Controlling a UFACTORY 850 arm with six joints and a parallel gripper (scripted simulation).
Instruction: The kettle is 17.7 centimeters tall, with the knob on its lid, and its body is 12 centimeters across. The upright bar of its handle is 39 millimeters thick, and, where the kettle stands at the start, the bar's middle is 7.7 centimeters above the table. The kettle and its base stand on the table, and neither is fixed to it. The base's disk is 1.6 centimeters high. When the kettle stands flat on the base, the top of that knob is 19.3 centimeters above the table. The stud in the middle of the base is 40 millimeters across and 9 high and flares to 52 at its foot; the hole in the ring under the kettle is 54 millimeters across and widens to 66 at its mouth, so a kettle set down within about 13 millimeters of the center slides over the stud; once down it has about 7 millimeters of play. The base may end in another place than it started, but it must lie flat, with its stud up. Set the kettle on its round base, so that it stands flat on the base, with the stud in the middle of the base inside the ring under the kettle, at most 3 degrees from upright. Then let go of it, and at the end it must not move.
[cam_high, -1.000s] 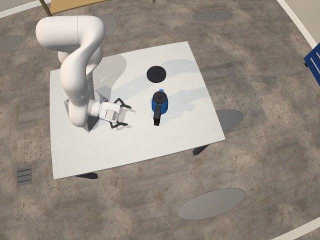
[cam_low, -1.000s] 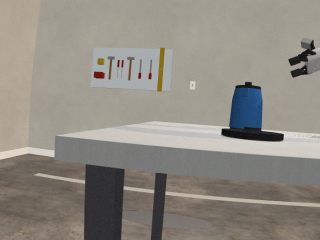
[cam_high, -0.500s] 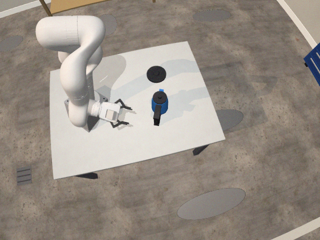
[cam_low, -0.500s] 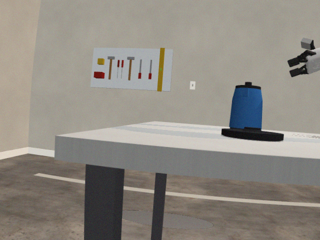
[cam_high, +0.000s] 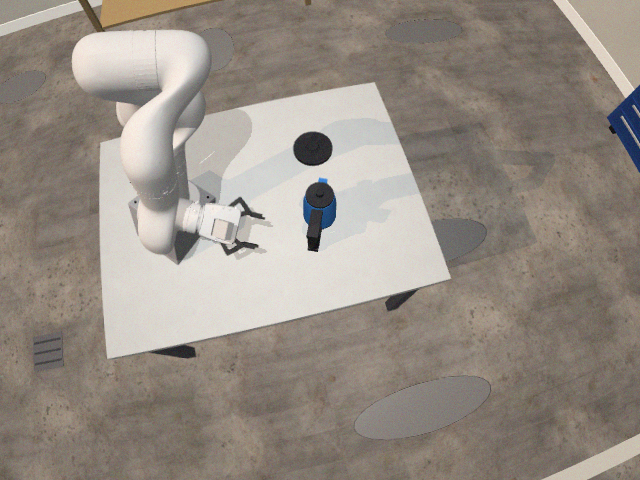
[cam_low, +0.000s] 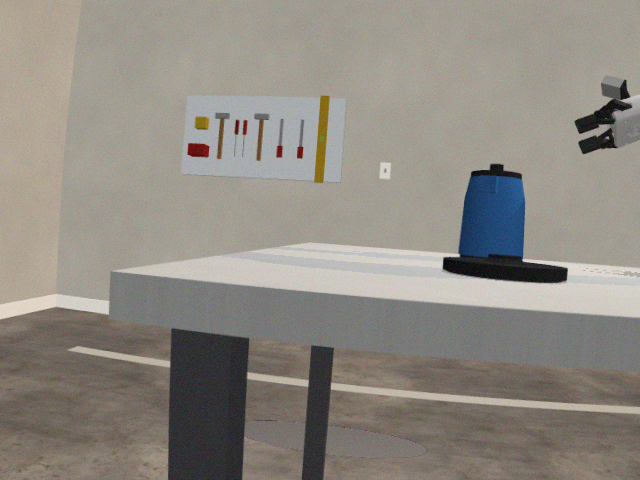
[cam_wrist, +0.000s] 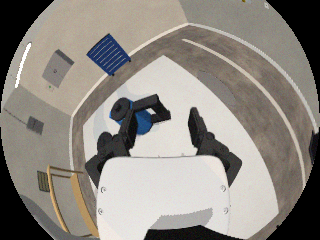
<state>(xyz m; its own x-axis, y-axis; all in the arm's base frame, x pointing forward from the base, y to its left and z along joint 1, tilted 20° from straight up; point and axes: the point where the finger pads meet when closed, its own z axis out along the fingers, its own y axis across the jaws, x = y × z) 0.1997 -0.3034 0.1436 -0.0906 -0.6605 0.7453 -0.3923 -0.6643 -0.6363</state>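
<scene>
Gripper (cam_high: 256, 231) spread, nothing held, well apart from the kettle (cam_high: 319, 208). Kettle upright on the table (cam_high: 155, 310), near the base (cam_high: 312, 148) but not on it. The handle bar (cam_high: 313, 233) is best approached level, fingers straddling it squarely. Nothing is seen between gripper and handle.

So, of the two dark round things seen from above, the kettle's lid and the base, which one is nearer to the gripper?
The kettle's lid, ringed by the blue kettle body, is nearer to the open gripper. The flat black base lies farther back, apart from the kettle.
</scene>
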